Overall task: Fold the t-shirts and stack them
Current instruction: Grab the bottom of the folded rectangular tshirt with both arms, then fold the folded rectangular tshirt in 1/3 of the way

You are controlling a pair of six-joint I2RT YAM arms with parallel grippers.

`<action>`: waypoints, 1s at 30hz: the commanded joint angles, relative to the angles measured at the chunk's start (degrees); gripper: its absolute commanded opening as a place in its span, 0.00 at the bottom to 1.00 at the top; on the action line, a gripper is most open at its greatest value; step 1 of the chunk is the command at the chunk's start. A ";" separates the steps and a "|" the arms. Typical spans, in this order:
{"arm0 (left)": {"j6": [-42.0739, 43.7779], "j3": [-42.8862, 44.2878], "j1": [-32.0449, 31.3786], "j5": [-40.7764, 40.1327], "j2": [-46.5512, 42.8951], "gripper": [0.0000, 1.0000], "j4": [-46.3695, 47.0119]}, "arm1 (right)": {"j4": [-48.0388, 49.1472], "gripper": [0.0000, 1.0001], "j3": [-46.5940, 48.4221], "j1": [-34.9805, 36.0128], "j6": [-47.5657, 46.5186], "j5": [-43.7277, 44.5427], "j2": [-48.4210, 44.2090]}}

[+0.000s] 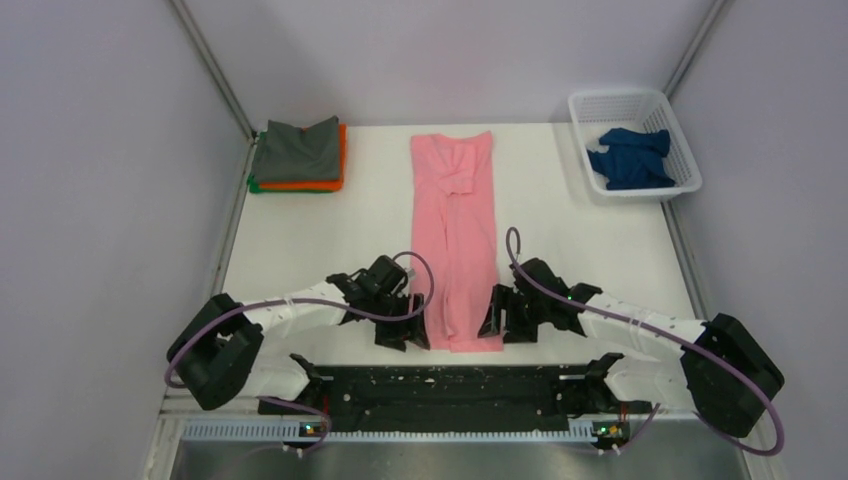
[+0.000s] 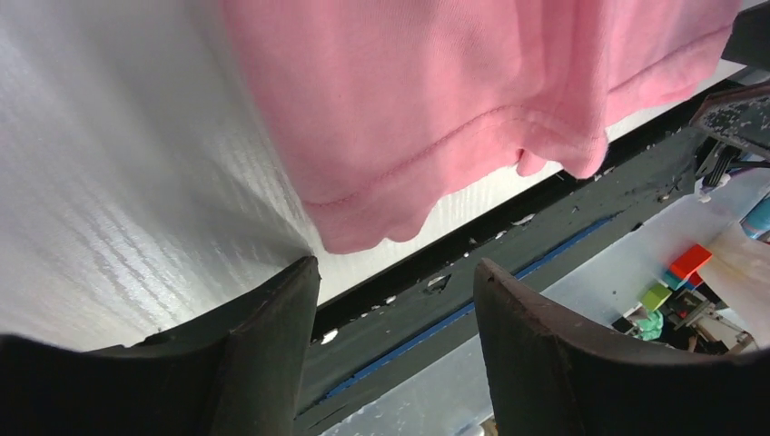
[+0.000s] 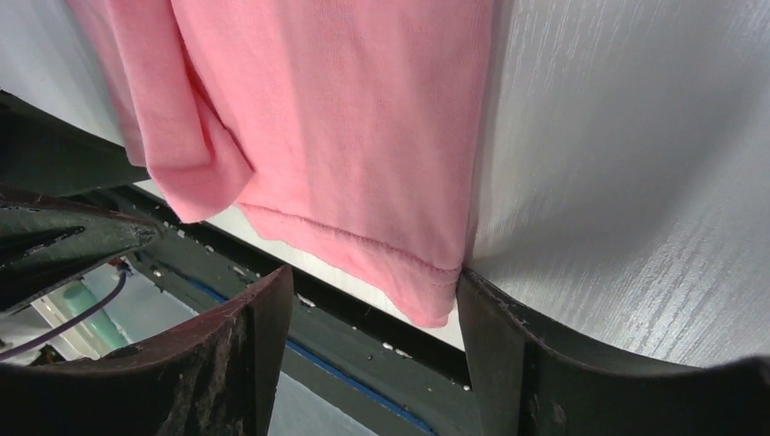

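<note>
Pink t-shirt [image 1: 455, 235]: location?
— Mid-table [image 1: 300, 250], folded lengthwise into a strip. The left gripper [image 1: 405, 335] and right gripper [image 1: 497, 320] each stand at a near hem corner, fingers spread, holding nothing.
— Risk?
— Pinching one layer only (the hem is doubled) would likely unfold the strip.
— Surroundings?
— White tabletop, grey walls. The folded stack [image 1: 298, 157] lies far-left, the basket [image 1: 683, 160] far-right.

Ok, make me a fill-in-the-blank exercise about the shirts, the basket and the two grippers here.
1. The white plastic lattice basket holds a ____ crumpled cloth t-shirt.
2. The top cloth t-shirt of the folded stack is dark ____.
3. The left gripper and right gripper flank the near hem of the long light pink cloth t-shirt, jaws ____.
Missing words: navy blue; grey; open.
</note>
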 commanded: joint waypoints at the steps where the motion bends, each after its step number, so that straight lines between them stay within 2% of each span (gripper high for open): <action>1: 1.61 2.41 -1.09 -6.32 2.99 0.67 -0.08 | -0.68 0.66 -2.31 0.90 0.59 0.97 1.50; 7: 2.78 5.29 -1.10 -7.40 7.73 0.47 0.06 | 0.29 0.52 -1.25 0.98 0.43 0.28 3.05; 8: 2.96 5.57 -1.10 -7.37 8.24 0.40 0.12 | 0.27 0.47 -1.01 0.98 0.35 0.15 3.37; 11: 2.94 6.01 -1.16 -8.24 7.73 0.01 -0.05 | -0.39 0.30 0.15 0.98 -0.57 -0.08 3.62; 14: 3.44 6.26 -1.10 -7.59 5.30 0.00 0.43 | -0.85 0.10 1.99 0.94 -0.84 -0.35 2.92; 17: 4.39 8.70 -1.10 -6.10 3.32 0.00 -0.78 | -1.27 0.00 4.79 0.98 -2.07 -0.53 2.83; 23: 7.32 16.79 1.19 -5.46 4.93 0.00 -5.00 | -2.85 0.00 12.21 -0.07 -5.66 -0.25 5.32; 30: 8.78 26.64 9.67 -4.65 10.25 0.00 -4.36 | -1.98 0.00 19.88 -8.53 -11.31 -1.83 11.16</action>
